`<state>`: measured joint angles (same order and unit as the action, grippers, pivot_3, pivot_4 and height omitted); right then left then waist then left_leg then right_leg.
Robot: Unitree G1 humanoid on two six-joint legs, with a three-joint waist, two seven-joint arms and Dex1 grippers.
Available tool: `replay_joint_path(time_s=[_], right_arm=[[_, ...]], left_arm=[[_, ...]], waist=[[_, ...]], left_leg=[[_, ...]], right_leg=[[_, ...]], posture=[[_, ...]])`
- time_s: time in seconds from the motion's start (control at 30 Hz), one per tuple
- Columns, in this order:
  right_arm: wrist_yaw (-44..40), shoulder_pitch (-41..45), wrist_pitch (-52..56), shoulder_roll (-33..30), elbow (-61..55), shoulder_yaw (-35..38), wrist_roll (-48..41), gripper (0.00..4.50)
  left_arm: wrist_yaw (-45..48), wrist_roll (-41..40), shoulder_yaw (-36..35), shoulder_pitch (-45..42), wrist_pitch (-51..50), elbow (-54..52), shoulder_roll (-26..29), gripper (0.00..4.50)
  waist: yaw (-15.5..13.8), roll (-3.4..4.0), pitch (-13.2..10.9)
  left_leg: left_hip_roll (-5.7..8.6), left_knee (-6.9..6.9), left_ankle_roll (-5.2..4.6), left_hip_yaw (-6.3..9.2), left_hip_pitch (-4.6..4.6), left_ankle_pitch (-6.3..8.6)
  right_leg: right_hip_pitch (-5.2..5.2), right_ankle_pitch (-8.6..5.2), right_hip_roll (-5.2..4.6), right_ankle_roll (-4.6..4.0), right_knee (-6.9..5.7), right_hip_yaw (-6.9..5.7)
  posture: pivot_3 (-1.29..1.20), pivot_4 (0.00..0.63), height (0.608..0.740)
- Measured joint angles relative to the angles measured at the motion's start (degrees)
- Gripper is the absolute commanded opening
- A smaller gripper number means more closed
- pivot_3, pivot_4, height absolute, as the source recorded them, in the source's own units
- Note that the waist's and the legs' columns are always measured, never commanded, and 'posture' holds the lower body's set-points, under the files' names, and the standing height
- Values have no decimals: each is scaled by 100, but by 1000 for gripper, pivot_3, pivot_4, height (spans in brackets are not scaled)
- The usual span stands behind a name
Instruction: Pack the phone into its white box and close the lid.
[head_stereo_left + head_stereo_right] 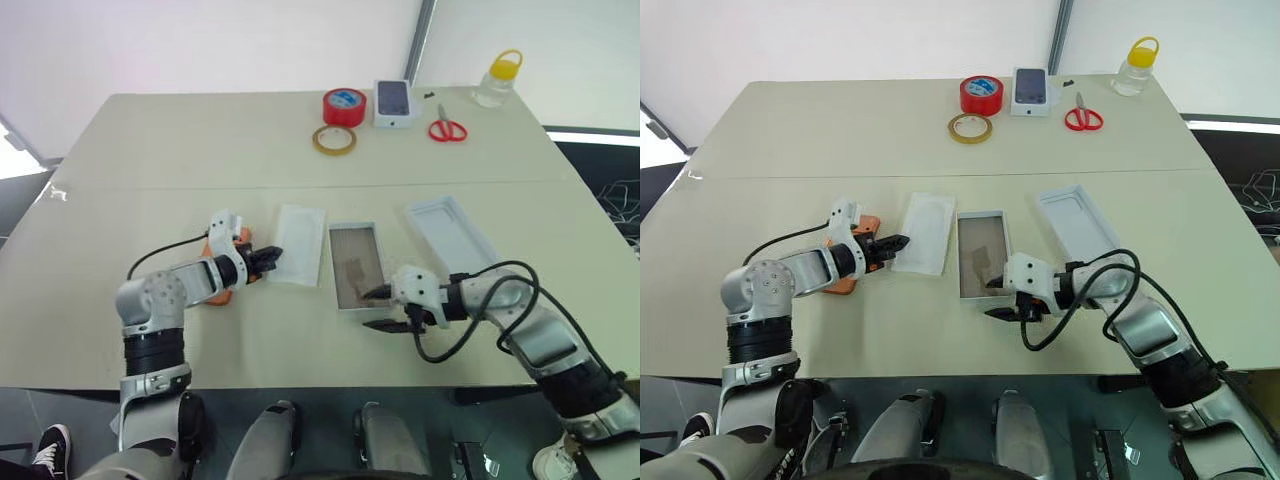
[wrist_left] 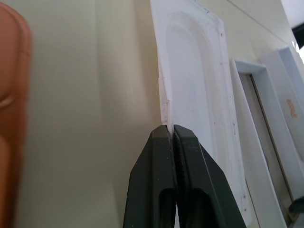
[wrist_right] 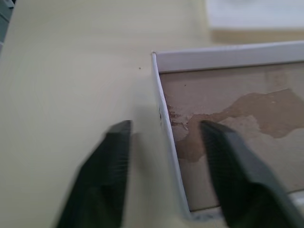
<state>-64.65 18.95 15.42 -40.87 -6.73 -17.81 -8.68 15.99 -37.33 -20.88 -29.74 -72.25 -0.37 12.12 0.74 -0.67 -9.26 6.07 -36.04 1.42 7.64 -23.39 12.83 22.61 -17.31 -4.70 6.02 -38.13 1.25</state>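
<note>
Black-fingered, the right gripper sits nearest, its two fingers apart and straddling the near short wall of the shallow white box with the brownish-grey floor, one finger inside and one outside. To its left, the left gripper has its fingers pressed together on the left edge of a flat white insert with an oval recess, which lies just left of the box. The flat orange phone lies on the pale table under the left wrist, partly hidden by it. Right of the box lies the white lid, open side up. Far back stand a red tape roll, a tan tape ring, a small white carton picturing a phone, red scissors and a yellow-capped bottle.
</note>
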Motion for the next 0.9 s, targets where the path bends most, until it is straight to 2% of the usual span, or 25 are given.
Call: replay_joint_path(time_s=[0.07, 0.33, 0.57, 0.7, 0.8, 0.87, 0.9], right_arm=[[-17, 101, -38, 76, 97, -50, 73, 65], [-96, 367, -332, 258, 424, -183, 298, 22], [238, 700, -216, 1013, 550, -504, 605, 22], [506, 813, -193, 1340, 659, -657, 805, 22], [641, 939, -141, 1407, 817, -615, 845, 883], [671, 977, -103, 1408, 860, -587, 843, 1773], [666, 980, -79, 1406, 864, -584, 838, 2431]], left_arm=[[-89, -74, -95, -8, -103, -80, -1, 0], [-323, -422, -453, -14, -272, -273, -198, 0], [-693, -894, -1056, -432, -383, -270, -387, 0], [-815, -971, -1131, -472, -372, -271, -406, 0], [-886, -971, -1006, -309, -375, -345, -536, 0], [-919, -976, -888, -178, -382, -445, -651, 0], [-934, -978, -837, -136, -382, -460, -682, 0]], waist=[[-8, 0, 0], [25, -3, 0], [2, -13, -6], [2, -12, -6], [0, -13, -6], [0, -13, -6], [0, -13, -6]], left_leg=[[2, -1, 0, 0, 0, 0], [-2, 0, 1, -1, 3, 0], [0, -1, 7, 0, -3, -3], [2, -2, 8, -1, -3, -3], [2, -1, 8, -1, -3, -3], [2, -1, 8, -1, -4, -3], [2, -1, 8, -1, -4, -3]], right_leg=[[0, 0, -1, 0, 0, 0], [-1, 1, 3, -1, -1, 0], [5, 1, 2, -1, -2, 0], [6, 1, 2, 0, -2, 1], [6, 1, 2, 0, -2, 1], [5, 1, 1, 0, -1, 1], [6, 1, 2, 0, -2, 1]], posture=[[0, 150, 740], [0, 150, 740], [0, 150, 740], [0, 150, 740], [0, 150, 740], [0, 150, 740], [0, 150, 740]])
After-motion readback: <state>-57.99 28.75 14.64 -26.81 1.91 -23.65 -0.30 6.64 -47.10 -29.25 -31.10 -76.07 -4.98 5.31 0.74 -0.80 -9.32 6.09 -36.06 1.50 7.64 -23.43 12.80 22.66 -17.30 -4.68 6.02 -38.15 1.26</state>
